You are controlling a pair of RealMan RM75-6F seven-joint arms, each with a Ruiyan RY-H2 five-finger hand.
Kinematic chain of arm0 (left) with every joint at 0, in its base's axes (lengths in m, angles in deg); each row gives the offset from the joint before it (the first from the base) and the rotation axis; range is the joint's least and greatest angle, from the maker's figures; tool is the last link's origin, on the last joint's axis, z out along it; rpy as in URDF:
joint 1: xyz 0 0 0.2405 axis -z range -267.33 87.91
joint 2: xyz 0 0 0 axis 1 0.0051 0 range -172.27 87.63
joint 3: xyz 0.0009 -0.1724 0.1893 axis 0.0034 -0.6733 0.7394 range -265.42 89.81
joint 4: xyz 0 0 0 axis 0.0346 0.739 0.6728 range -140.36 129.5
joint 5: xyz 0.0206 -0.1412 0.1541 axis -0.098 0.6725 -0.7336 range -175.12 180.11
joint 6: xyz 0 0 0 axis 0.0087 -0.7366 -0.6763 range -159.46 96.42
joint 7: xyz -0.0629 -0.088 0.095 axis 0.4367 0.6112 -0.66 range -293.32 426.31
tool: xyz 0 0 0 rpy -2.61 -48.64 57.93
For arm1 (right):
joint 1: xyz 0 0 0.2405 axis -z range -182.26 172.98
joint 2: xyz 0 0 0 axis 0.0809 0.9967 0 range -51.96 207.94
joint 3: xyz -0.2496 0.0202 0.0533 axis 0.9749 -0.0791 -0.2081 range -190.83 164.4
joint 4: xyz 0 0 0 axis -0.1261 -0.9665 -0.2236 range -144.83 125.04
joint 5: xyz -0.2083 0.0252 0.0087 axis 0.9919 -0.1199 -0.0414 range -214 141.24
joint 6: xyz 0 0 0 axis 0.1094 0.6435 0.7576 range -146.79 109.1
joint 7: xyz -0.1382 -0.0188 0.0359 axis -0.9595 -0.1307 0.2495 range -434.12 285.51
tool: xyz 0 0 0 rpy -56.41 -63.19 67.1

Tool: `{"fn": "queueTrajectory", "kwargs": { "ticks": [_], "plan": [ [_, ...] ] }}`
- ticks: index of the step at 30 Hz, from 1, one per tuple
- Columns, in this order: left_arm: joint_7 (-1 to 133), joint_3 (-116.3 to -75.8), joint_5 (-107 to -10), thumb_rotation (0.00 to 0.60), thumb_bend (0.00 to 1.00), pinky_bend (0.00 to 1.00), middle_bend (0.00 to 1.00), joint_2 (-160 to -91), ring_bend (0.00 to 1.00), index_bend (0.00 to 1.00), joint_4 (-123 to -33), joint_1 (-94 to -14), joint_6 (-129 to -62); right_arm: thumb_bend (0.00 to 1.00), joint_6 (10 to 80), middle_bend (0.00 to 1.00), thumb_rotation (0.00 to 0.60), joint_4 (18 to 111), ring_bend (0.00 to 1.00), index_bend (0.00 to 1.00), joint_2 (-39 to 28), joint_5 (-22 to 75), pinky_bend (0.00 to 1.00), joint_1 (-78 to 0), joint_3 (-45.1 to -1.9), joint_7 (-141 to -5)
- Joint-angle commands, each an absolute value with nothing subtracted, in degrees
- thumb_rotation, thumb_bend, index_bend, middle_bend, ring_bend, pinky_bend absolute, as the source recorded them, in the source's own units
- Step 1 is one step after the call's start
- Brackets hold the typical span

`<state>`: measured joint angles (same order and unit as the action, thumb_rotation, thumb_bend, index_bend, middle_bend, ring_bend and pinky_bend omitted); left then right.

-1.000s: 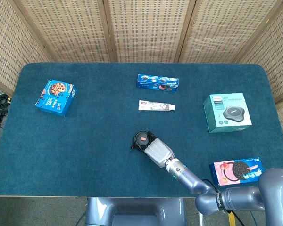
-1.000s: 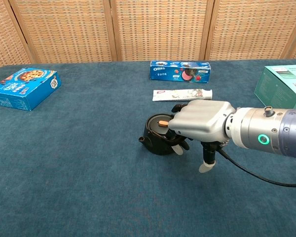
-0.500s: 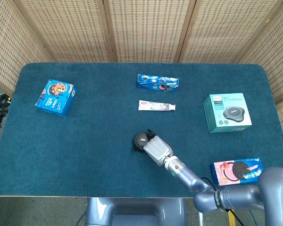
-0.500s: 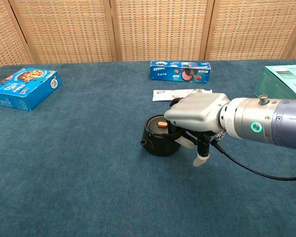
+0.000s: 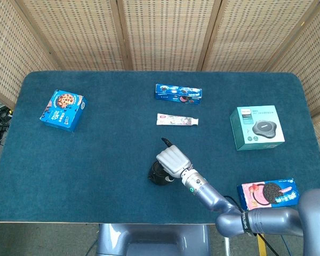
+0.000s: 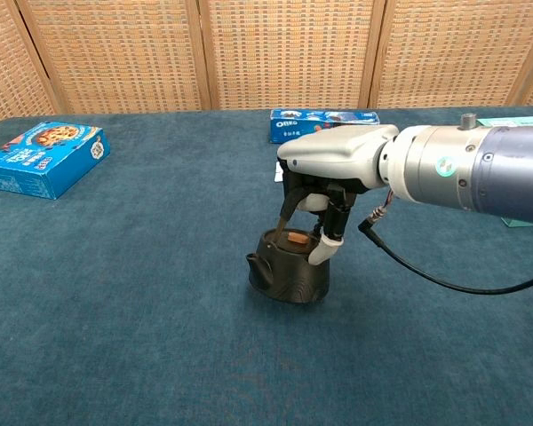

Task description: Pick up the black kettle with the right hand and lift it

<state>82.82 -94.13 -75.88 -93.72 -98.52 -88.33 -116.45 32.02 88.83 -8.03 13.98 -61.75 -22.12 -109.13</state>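
The black kettle (image 6: 289, 280) with a small orange mark on its lid hangs under my right hand (image 6: 329, 169), which grips its thin raised handle from above. Its spout points left. I cannot tell whether its base touches the blue cloth. In the head view the right hand (image 5: 172, 158) covers part of the kettle (image 5: 157, 175), near the table's front middle. My left hand shows in neither view.
A blue cookie box (image 5: 63, 110) lies at the far left. An Oreo box (image 5: 178, 92) and a toothpaste tube (image 5: 177, 120) lie behind the kettle. A teal box (image 5: 256, 127) sits at the right, and a pink Oreo pack (image 5: 266, 193) at the front right.
My right hand has risen from beside the kettle and now holds its handle upright. The kettle has shifted a little toward the table's front edge.
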Motion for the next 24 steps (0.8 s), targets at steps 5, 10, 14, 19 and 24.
{"fn": "queueTrajectory", "kwargs": {
  "ticks": [5, 10, 14, 19, 24],
  "plan": [
    [83.4, -94.2, -75.9, 0.6, 0.0, 0.0, 0.0, -93.6, 0.0, 0.0, -98.4, -88.5, -116.6, 0.0, 33.0, 0.98, 0.467, 91.1, 0.86, 1.0, -5.9, 11.8, 0.0, -61.8, -23.3, -107.8],
    [83.5, -94.1, -76.1, 0.6, 0.0, 0.0, 0.0, -93.6, 0.0, 0.0, -98.3, -88.5, -116.7, 0.0, 35.6, 1.0, 0.406, 93.8, 0.89, 1.0, -4.2, 7.0, 0.0, -62.8, -23.1, -111.8],
    [83.6, -94.1, -76.2, 0.6, 0.0, 0.0, 0.0, -93.6, 0.0, 0.0, -98.4, -88.6, -116.8, 0.0, 39.9, 1.0, 0.391, 96.2, 0.93, 1.0, -3.7, 2.4, 0.0, -63.3, -23.8, -114.7],
    [83.8, -94.1, -76.3, 0.6, 0.0, 0.0, 0.0, -93.6, 0.0, 0.0, -98.4, -88.6, -116.9, 0.0, 45.8, 1.0, 0.383, 99.5, 0.96, 1.0, -3.6, -3.4, 0.0, -64.5, -24.6, -119.6],
    [83.8, -94.1, -76.5, 0.6, 0.0, 0.0, 0.0, -93.5, 0.0, 0.0, -98.5, -88.6, -116.9, 0.0, 49.5, 1.0, 0.381, 100.9, 0.97, 1.0, -4.6, -2.6, 0.0, -64.6, -24.9, -120.4]
  ]
}}
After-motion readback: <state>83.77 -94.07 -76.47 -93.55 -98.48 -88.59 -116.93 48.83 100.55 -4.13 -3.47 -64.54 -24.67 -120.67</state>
